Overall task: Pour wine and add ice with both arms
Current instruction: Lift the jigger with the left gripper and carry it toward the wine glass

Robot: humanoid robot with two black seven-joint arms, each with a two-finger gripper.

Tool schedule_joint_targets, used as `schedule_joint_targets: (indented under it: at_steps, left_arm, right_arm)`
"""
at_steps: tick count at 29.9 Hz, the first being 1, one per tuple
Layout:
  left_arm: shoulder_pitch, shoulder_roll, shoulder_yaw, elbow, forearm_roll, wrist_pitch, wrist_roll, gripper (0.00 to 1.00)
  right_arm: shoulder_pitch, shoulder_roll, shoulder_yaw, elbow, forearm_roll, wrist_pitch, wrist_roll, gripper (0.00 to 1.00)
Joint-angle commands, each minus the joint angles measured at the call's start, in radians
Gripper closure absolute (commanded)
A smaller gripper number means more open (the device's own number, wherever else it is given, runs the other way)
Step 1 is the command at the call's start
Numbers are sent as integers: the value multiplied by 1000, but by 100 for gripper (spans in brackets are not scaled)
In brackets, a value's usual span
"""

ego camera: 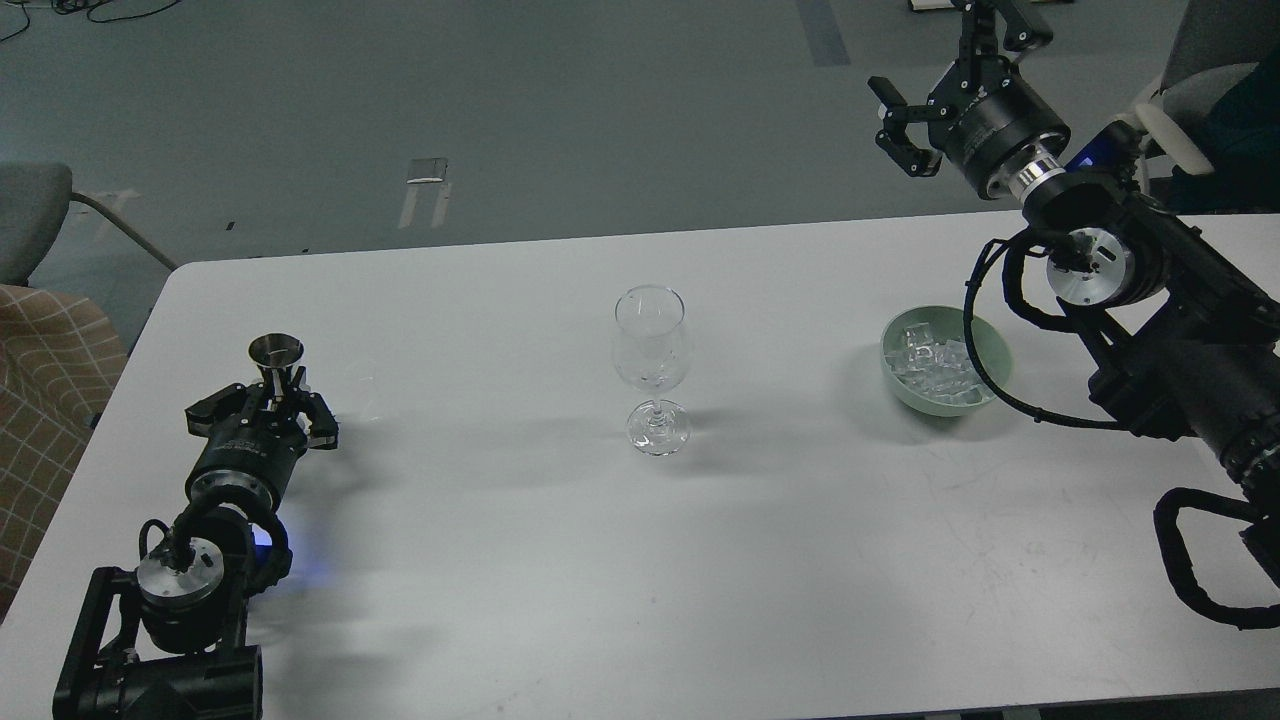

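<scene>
A clear stemmed wine glass (652,350) stands upright at the table's middle and looks empty. A pale green bowl (990,390) at the right holds many clear ice cubes (935,362). My left gripper (272,398) is low over the table's left side, shut on the waist of a small metal jigger (276,354), which stands upright. My right gripper (948,75) is raised high beyond the table's far edge, above and behind the bowl, with its fingers spread and empty.
The white table (560,560) has its far edge running across the upper middle. A chair with checked cloth (40,400) stands at the left. A grey chair (1200,70) is behind my right arm. Black cables loop over the bowl's right side.
</scene>
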Motion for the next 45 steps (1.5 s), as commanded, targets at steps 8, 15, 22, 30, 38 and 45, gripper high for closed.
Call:
schedule_joint_targets:
  at_steps: [8, 15, 22, 30, 38, 45]
  left_arm:
    - [-2, -14, 13, -90, -30, 32, 21, 100]
    - [0, -20, 26, -193, -29, 90, 47, 100]
    - [17, -20, 88, -284, -27, 136, 55, 100]
    - [60, -20, 150, -416, -26, 222, 81, 100]
    - [127, -20, 219, -527, -13, 266, 92, 100]
    - [143, -20, 253, -581, -7, 302, 96, 100]
  right_arm:
    - [4, 23, -9, -22, -2, -9, 0, 0]
    - [12, 14, -9, -22, 0, -9, 0, 0]
    - [12, 12, -11, -21, 0, -9, 0, 0]
    - [12, 12, -11, -21, 2, -17, 0, 0]
    - [8, 11, -11, -18, 2, -23, 0, 0]
    - [6, 6, -11, -16, 2, -24, 0, 0]
